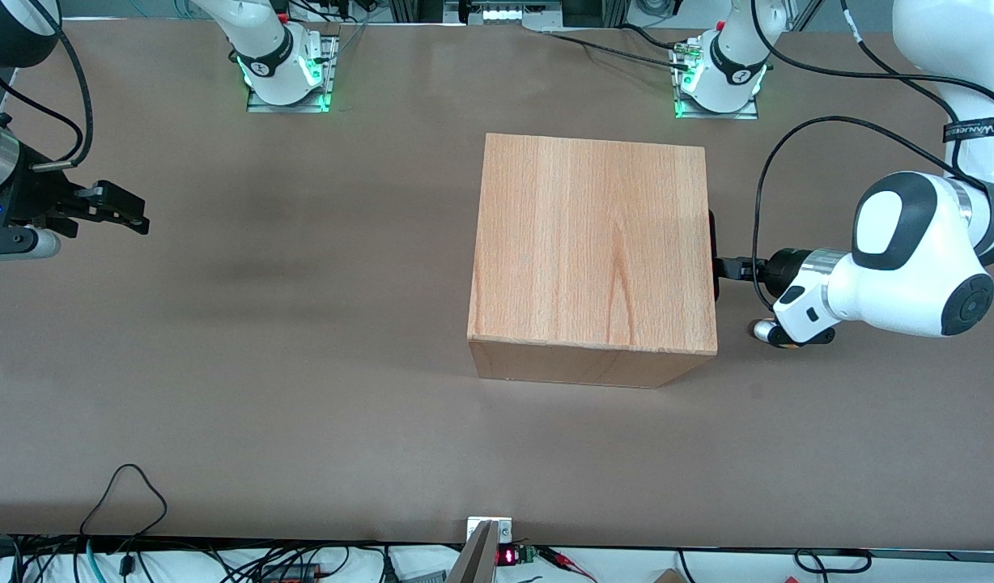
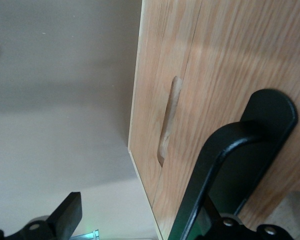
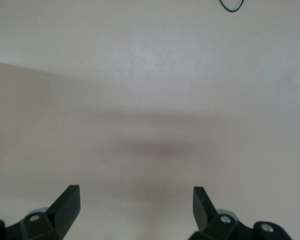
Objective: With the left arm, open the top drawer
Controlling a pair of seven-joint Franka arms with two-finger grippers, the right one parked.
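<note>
You are looking at a pale-wood box casing (image 1: pixel 592 251) standing near the middle of the brown counter (image 1: pixel 303 389), with its drawer side facing the working arm's end of the counter. The top drawer (image 2: pixel 250 75) is sitting flush in that casing, not pulled out; from the front camera only a sliver of its black bar handle (image 1: pixel 713 259) is showing at the casing's edge.

Your left arm (image 1: pixel 910 259) is reaching in at a steep downward tilt, and its claw (image 1: pixel 728 268) is sitting right at the drawer front, touching or just short of the handle.

In the left wrist view the wooden front panel is filling most of the picture. A routed finger slot (image 2: pixel 169 120) is running along the seam beside the drawer panel. The black bar handle (image 2: pixel 240 165) is lying close against one of the claw's fingers (image 2: pixel 230 220), while the other finger (image 2: pixel 67 215) is standing well apart from it, off the wood and over the counter. So the claw is spread wide and is not clamping anything; the handle is lying between its fingers, hard against one of them.
</note>
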